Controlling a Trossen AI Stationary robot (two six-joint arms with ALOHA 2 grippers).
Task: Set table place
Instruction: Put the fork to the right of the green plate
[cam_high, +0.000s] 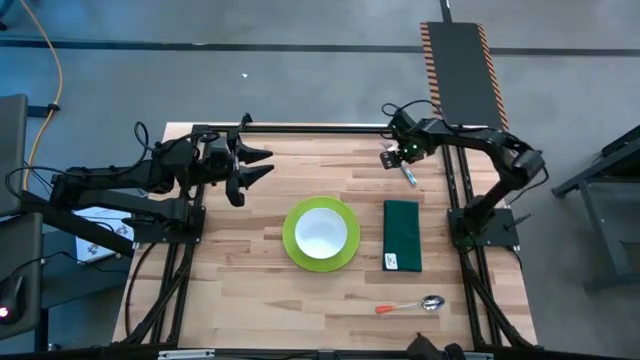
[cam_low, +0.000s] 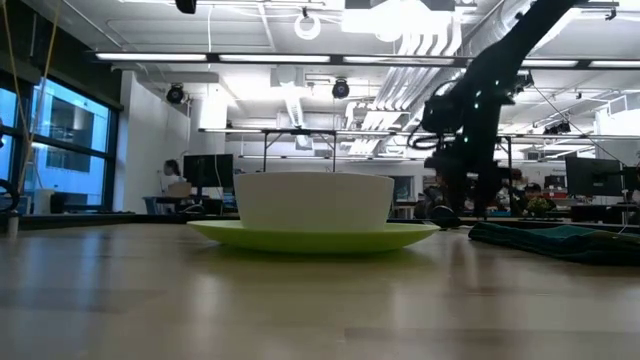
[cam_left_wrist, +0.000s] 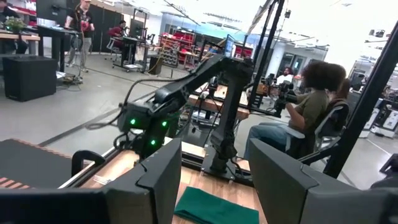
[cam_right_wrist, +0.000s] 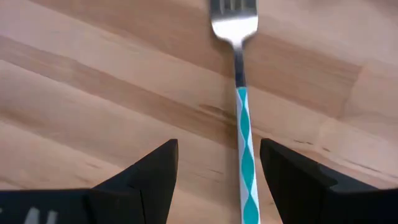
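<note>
While the left jaws (cam_high: 262, 165) wait open, the right jaws (cam_right_wrist: 217, 180) straddle the fork (cam_right_wrist: 239, 93), spread wide.

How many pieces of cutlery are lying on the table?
2. A fork with a teal patterned handle lies under the right gripper at the far edge; a spoon lies near the front edge.

I see a lime-green plate (cam_high: 296, 250) carrying a white bowl (cam_high: 321, 232) on the light wooden table (cam_high: 250, 290). The napkin (cam_high: 402, 234) to its right is dark green. The fork (cam_right_wrist: 242, 106) has a silver head and a teal-and-white wavy handle (almost a twisted ribbon). The silver spoon (cam_high: 412, 305) has an orange handle. Both arms are dark.
</note>
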